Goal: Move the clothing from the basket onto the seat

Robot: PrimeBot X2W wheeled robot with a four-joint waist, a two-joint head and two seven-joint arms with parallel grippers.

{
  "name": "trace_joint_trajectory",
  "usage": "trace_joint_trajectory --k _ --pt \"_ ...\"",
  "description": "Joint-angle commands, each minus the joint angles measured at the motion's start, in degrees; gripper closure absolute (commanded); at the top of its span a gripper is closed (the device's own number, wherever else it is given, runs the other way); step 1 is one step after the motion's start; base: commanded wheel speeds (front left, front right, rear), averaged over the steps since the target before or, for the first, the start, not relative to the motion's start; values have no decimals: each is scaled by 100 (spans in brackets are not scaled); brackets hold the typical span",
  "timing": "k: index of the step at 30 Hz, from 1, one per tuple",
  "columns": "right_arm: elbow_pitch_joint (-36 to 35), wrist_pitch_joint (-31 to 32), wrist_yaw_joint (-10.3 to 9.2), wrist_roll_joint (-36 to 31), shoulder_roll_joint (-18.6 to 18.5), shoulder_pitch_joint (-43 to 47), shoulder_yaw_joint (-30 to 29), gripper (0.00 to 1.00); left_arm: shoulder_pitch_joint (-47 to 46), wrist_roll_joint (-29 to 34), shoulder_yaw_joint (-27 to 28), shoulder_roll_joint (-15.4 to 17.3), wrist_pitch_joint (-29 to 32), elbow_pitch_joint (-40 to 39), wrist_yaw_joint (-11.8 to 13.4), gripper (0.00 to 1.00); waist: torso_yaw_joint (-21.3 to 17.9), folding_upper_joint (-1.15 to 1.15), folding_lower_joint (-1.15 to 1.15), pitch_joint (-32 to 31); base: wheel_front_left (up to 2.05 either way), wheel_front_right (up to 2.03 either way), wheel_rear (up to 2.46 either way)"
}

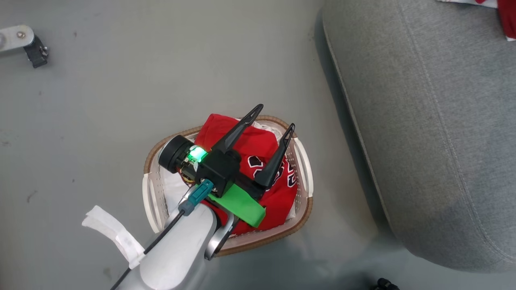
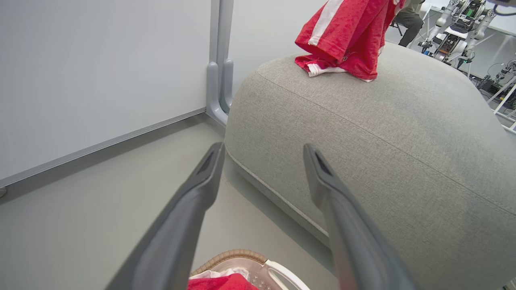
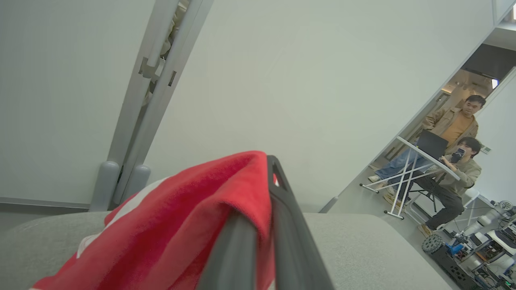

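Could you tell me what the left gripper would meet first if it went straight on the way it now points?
Most likely the sofa's rounded side: the open left gripper, above the basket, points at it across a strip of floor. Depth is hard to judge.

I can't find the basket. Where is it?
In the head view the basket sits on the floor, just left of the grey sofa, right under the left gripper's spread fingers.
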Motion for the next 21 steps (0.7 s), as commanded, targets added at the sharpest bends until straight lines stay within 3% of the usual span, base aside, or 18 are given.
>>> trace_joint_trajectory --k 1,11,12,13,14,15,16,21 --pt "117 -2 -8 -60 55 165 -97 100 -28 76 15 33 -5 1 -16 0 235 -1 -1 257 0 0 0" --pt "563 -2 -8 -401 583 905 -394 100 117 156 170 137 -5 -40 -1 0 72 -1 -1 323 0 0 0" --pt "513 -3 -8 -413 635 972 -390 94 125 176 184 139 -5 -34 1 0 42 -1 -1 314 0 0 0" --pt "475 -2 -8 -414 687 1026 -381 79 128 192 191 146 -5 -34 2 0 10 -1 -1 303 0 0 0" --pt "378 -2 -8 -409 746 1090 -370 58 113 228 190 159 -5 -51 3 0 -21 -1 -1 294 0 0 0" --pt "309 -2 -8 -402 791 1156 -359 11 106 262 196 168 -5 -65 6 0 -51 -1 -1 282 0 0 0" --pt "221 -2 -8 -387 855 1272 -343 0 119 275 221 168 -5 -76 14 0 -92 -1 -1 263 0 0 0" --pt "-113 -2 -8 -274 1102 1729 -170 0 210 288 302 159 -5 -74 18 0 -246 -1 -1 134 0 0 0"
